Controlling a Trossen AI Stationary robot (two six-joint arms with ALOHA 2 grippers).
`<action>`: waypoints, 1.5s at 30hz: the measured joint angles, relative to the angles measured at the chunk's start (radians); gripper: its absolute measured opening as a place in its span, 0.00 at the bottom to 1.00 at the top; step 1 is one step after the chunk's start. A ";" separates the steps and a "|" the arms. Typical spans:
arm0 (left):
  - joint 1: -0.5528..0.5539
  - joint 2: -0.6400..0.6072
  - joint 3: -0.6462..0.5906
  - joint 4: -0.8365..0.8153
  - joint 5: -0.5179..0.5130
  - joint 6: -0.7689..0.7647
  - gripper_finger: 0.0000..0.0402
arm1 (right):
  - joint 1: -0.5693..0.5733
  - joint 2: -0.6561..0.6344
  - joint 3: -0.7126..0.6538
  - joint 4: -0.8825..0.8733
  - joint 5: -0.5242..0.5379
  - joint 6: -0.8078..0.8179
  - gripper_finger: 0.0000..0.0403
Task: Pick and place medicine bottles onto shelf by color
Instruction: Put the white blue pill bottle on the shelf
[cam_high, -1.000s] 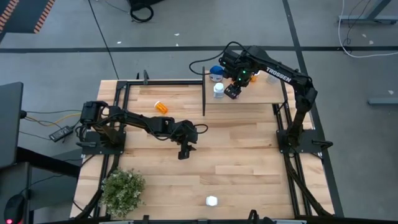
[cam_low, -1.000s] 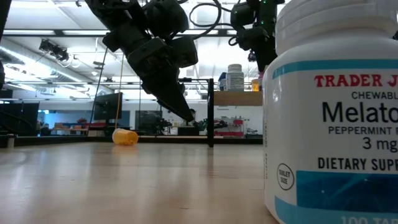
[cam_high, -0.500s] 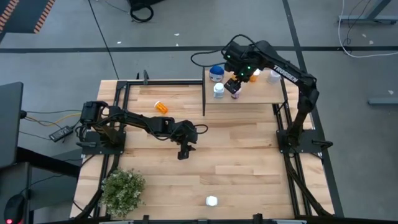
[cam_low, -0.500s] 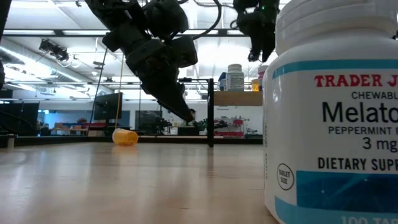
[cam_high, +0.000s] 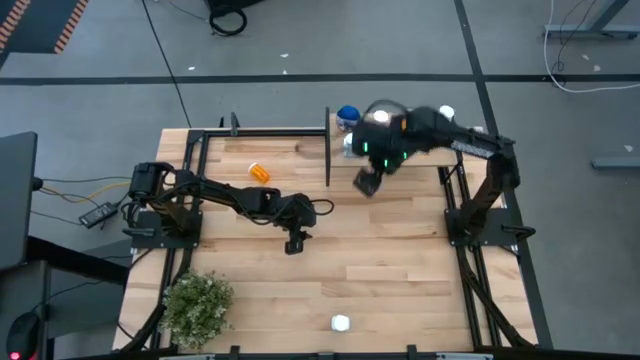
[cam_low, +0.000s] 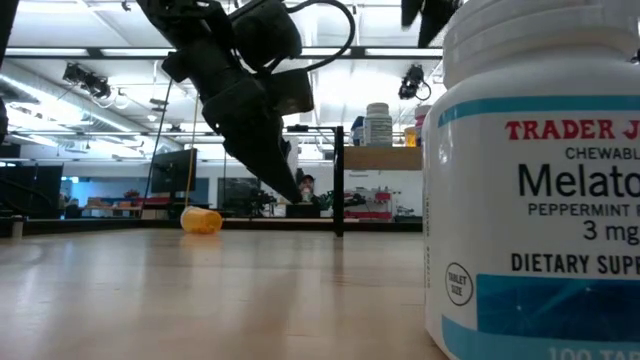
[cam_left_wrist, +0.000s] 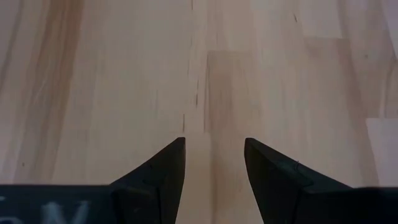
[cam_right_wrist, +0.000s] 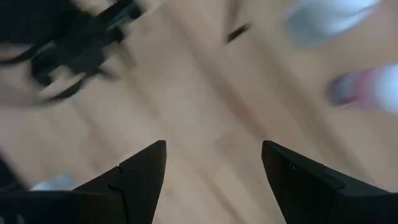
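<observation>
An orange bottle (cam_high: 259, 172) lay on its side on the far left part of the plank tabletop (cam_high: 400, 260), well apart from the shelf (cam_high: 425, 153), which stood at the far right of the table behind a black upright edge (cam_high: 328, 148). In the low view the same orange bottle (cam_low: 201, 220) lay tipped over in the distance, and the shelf (cam_low: 380, 157) showed raised above the tabletop with a white bottle (cam_low: 378, 124) standing on it and an orange one (cam_low: 411, 135) just beside that. From above, a blue-capped bottle (cam_high: 347, 115) stood at the shelf's far left corner and a white cap (cam_high: 446, 114) showed near its far right edge; part of the rest of the shelf was hidden under the right arm. A white bottle (cam_high: 341, 323) stood alone near the front edge of the table, and in the low view it filled the right side as a big white bottle (cam_low: 540, 190) with a printed label. The right gripper (cam_high: 368, 182) hung blurred just in front of the shelf's left end, and its wrist view showed the two dark fingers (cam_right_wrist: 140, 177) spread wide with nothing between them. The left gripper (cam_high: 294, 243) hovered over bare wood near the middle of the table, its fingers (cam_left_wrist: 158, 180) parted and empty. A green potted plant (cam_high: 197, 307) sat at the near left corner.
</observation>
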 joint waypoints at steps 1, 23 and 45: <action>0.000 0.000 0.000 -0.002 0.000 0.000 0.43 | 0.049 0.003 0.000 0.000 0.004 0.033 0.67; -0.163 0.000 0.000 0.097 0.000 -0.079 0.43 | 0.736 0.315 0.000 0.126 0.404 0.485 0.67; -0.349 -0.001 0.000 0.153 -0.086 -0.191 0.43 | 0.778 0.468 0.000 0.452 0.042 0.331 0.72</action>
